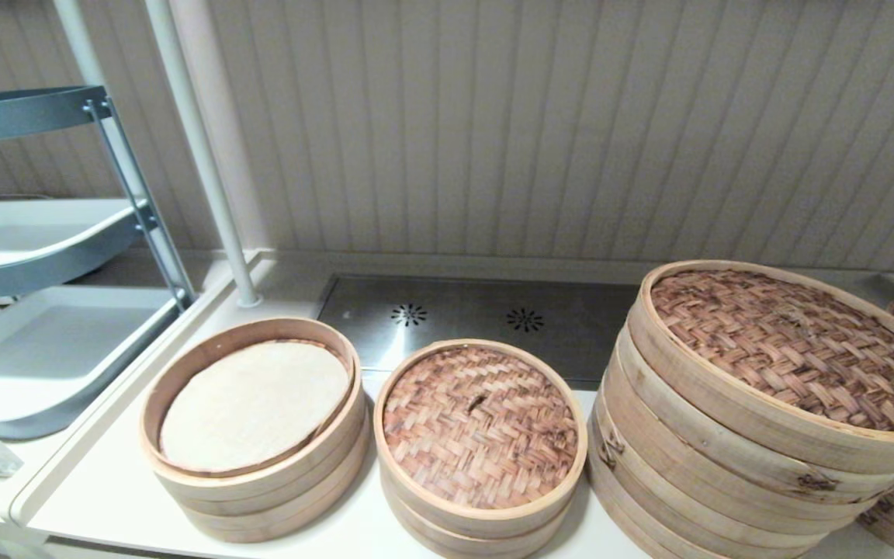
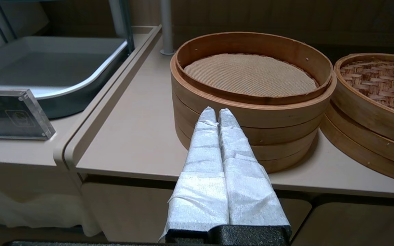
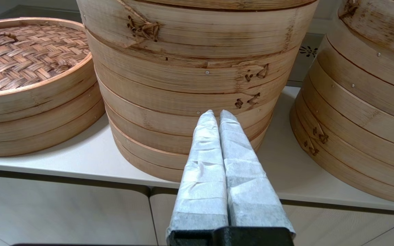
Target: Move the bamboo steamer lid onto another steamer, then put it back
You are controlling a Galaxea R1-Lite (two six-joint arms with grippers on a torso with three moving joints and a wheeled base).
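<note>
Because the bamboo steamer lid [image 1: 480, 425] sits seated inside the pale rim of its own low basket, at about six o'clock in the head view, the likeliest trouble is a poor purchase: its tiny centre loop [image 1: 476, 402] offers little to pinch, and a pull on the rim could drag the basket underneath along with it. The other steamer [image 1: 254, 431], open with a cream liner [image 1: 254, 404] showing, stands just beside it at nine o'clock, the two rims almost touching, so a tilted lid could clip that near edge on the way over. At three o'clock the large stack [image 1: 757, 419] crowds close and rises higher, leaving little room for an approach from that side. Free space lies above and toward the front edge of the tabletop [image 1: 105, 489], which is close under both small steamers.

The left gripper [image 2: 217, 112] hangs off the front edge facing the open steamer, fingers pressed together and empty; the right gripper [image 3: 216, 114] hangs likewise before the large stack, fingers together.
</note>
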